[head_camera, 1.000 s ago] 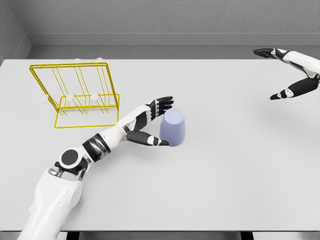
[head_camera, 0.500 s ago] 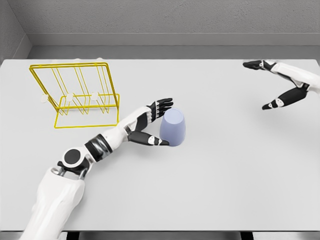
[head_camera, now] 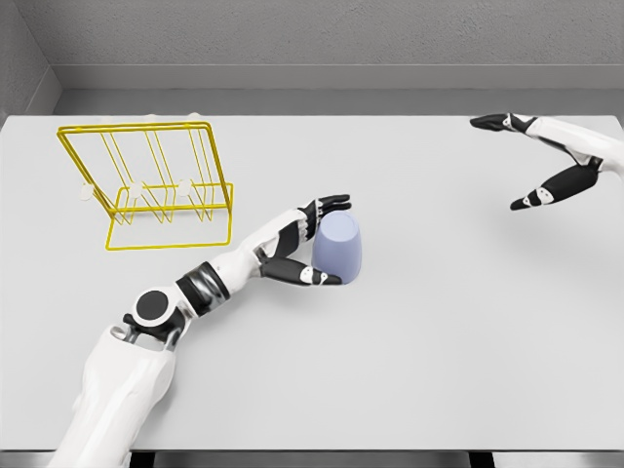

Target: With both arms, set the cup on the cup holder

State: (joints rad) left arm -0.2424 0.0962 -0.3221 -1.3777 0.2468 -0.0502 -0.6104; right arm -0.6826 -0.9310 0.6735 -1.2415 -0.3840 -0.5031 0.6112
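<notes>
No text, label, brand, number or sign can be read anywhere in the head view.

The right arm (head_camera: 585,156) runs off the picture's right edge; the left hand (head_camera: 307,244) may touch the cup (head_camera: 339,248), contact unclear.

You have the table (head_camera: 439,341) spanning the scene. The cup holder (head_camera: 146,185) stands on it at far left. The cup (head_camera: 338,248) stands on the table near centre, right of and nearer than the holder. The left hand (head_camera: 304,246) sits against the cup's left side. The right hand (head_camera: 531,161) hangs at far right, well apart.
</notes>
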